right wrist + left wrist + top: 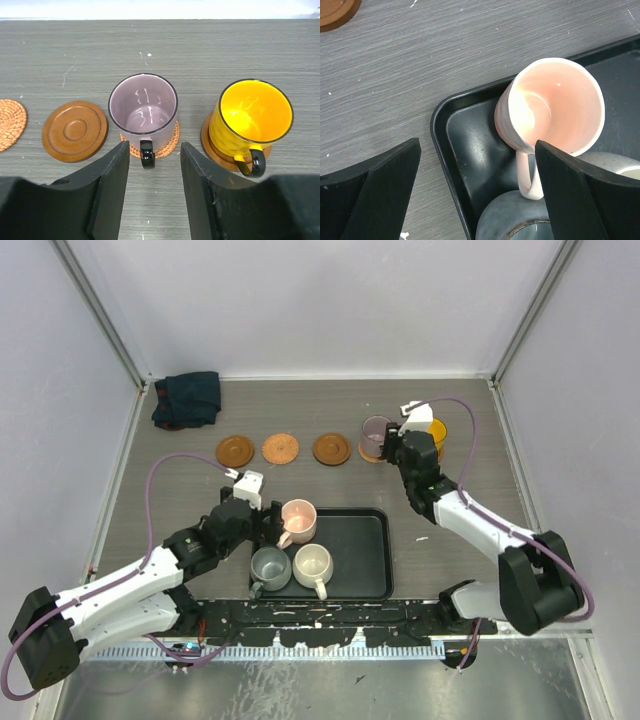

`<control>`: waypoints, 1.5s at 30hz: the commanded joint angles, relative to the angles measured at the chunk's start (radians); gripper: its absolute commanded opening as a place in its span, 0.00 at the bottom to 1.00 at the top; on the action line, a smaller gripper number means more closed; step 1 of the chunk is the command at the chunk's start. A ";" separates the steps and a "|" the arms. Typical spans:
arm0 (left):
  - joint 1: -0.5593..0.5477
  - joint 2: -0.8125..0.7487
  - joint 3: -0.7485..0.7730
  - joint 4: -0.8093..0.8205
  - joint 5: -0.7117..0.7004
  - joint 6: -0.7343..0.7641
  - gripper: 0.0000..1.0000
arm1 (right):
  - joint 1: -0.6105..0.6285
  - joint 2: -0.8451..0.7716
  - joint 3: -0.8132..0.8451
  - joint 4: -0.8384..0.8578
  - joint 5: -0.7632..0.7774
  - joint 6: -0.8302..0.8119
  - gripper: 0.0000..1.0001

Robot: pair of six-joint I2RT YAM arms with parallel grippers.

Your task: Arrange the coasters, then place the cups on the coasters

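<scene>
The mauve cup (143,105) stands on a woven coaster (170,142), and the yellow cup (255,112) on a dark wooden coaster (212,146). My right gripper (155,147) is open just in front of the mauve cup; its black handle sits between the fingers, touching neither. Three bare coasters (235,451) (281,449) (332,449) lie in a row to the left. In the black tray (370,585) are the pink cup (555,100), grey-green cup (517,215) and cream cup (313,563). My left gripper (477,150) is open at the tray's left corner, with its right finger beside the pink cup's handle.
A dark folded cloth (187,398) lies at the back left corner. White walls enclose the table at the back and on both sides. The tray's raised rim (440,125) runs under my left gripper.
</scene>
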 commanded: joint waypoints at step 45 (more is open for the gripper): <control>-0.003 -0.052 0.016 -0.024 0.192 -0.015 0.98 | 0.909 -0.272 0.061 -0.812 0.126 0.599 0.70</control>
